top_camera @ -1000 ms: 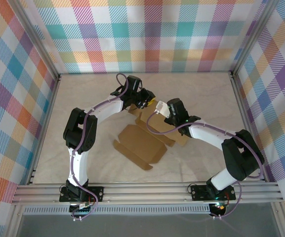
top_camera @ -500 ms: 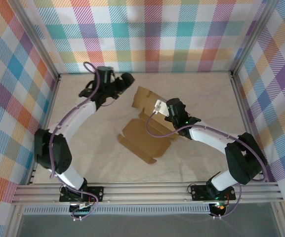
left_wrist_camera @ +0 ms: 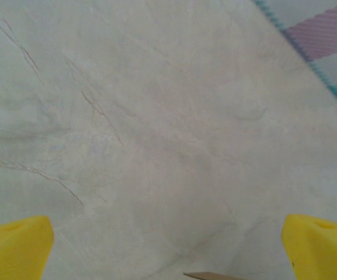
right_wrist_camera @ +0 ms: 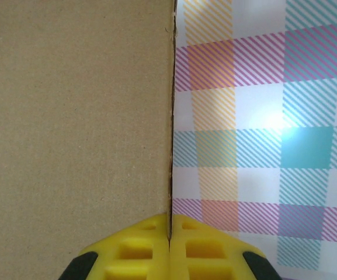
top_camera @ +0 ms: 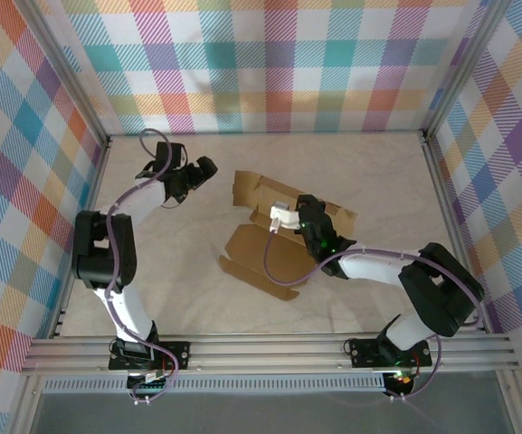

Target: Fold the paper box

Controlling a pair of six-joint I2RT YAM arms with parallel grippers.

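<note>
Mid-frame, the right hand (right_wrist_camera: 170, 232) is pinched tight on an edge of the paper box (top_camera: 253, 258). Upper left, the left hand (top_camera: 204, 171) gapes wide, empty, above the worktop (left_wrist_camera: 156, 116).

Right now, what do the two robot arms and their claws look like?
The left arm and right arm match: white tube sections between bulky black joints, on black bases, with a purple cable looping along each. The left gripper and right gripper have chunky yellow fingers with moulded square pockets and black backing.
</note>
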